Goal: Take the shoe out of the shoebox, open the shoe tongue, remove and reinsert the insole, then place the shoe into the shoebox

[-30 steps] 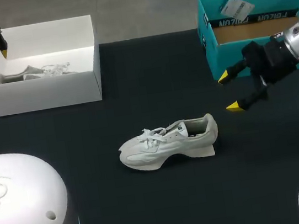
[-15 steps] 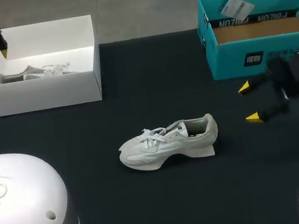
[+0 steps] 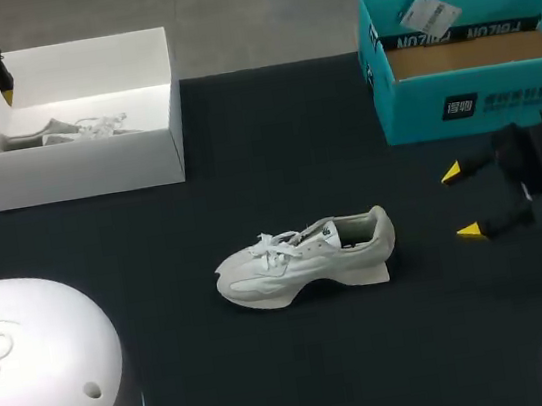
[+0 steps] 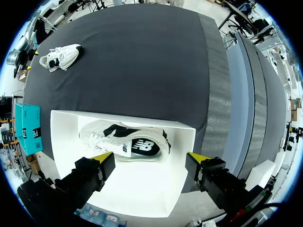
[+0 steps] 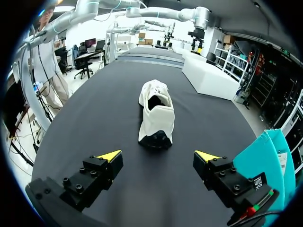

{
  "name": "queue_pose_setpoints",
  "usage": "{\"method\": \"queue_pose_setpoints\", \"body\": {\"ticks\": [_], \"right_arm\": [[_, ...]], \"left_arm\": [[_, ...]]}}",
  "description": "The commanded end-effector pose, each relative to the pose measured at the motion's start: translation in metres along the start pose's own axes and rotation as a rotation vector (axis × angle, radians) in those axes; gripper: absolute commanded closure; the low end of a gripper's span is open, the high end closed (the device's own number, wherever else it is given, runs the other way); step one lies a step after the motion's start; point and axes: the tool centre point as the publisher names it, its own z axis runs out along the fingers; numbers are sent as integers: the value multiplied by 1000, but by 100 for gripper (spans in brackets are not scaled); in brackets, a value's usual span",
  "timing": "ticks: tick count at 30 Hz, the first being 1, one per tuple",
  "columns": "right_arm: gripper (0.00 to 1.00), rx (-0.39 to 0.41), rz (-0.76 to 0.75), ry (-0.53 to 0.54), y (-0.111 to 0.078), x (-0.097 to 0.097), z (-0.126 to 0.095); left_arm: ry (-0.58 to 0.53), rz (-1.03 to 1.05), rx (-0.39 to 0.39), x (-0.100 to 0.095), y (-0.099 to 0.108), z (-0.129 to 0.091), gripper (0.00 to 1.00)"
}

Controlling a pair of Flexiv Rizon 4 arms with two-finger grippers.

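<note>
Over the last second the right jaws have drawn back from beside the heel of the shoe (image 3: 304, 259) toward the right edge of the tabletop (image 3: 303, 360). They now hang in front of the teal box (image 3: 469, 104), well apart from the shoe, spread wide and holding nothing. The shoe has not moved: it stands upright on its sole in the middle of the tabletop, toe toward the white shoebox (image 3: 75, 175), heel toward the right arm. In the right wrist view it lies straight ahead of the wide jaws, heel nearest, mouth open to the camera.

The left jaws have kept their place above the white shoebox, also wide and empty, with a second shoe (image 4: 125, 142) lying on its side in the box below them.

My reading is that the shoe is out of its box and set down, and the retreat marks a release rather than a grasp. Opening the tongue and working the insole look not yet begun, so either arm must come back to the shoe first
</note>
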Motion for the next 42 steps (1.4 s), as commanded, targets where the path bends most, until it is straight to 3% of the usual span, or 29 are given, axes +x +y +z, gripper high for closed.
{"method": "queue_pose_setpoints", "body": {"ticks": [1,21,32,42], "right_arm": [[0,-25,11,12,-3,-4,3],[0,-25,11,12,-3,-4,3],[0,-69,-29,63,1,-21,54],[0,-120,-18,96,4,-16,89]], "left_arm": [[3,0,-2,0,-1,0,0],[3,0,-2,0,-1,0,0],[3,0,-2,0,-1,0,0],[3,0,-2,0,-1,0,0]]}}
